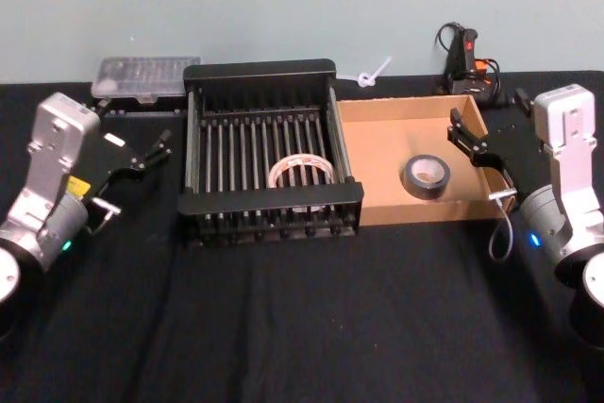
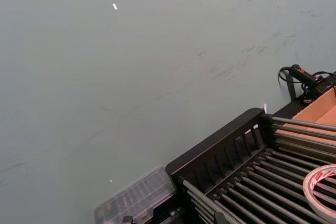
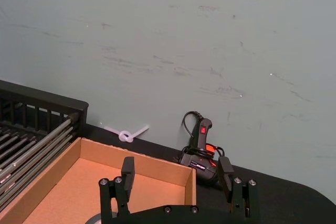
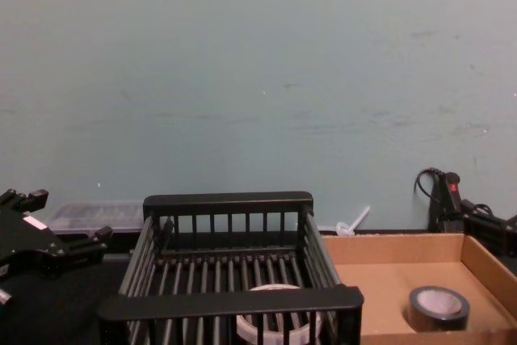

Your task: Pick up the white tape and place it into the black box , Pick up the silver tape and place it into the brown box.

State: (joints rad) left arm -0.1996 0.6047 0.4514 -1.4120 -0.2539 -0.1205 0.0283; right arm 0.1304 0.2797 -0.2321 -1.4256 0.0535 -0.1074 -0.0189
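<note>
The white tape (image 1: 302, 173) lies flat on the slatted floor of the black box (image 1: 198, 135), toward its front right; its edge also shows in the left wrist view (image 2: 321, 188) and through the front bars in the chest view (image 4: 276, 322). The silver tape (image 1: 427, 176) rests inside the brown box (image 1: 377, 129), near its middle right, as the chest view confirms (image 4: 439, 307). My left gripper (image 1: 160, 148) hovers open just left of the black box. Over the brown box's right wall, my right gripper (image 1: 459, 131) is open, with nothing between its fingers (image 3: 127, 174).
A clear plastic case (image 1: 146, 76) lies behind the black box's left corner. A black corded tool (image 1: 465, 61) with a red switch sits behind the brown box, next to a knotted white tie (image 1: 370, 75). Black cloth covers the table, bare in front of both boxes.
</note>
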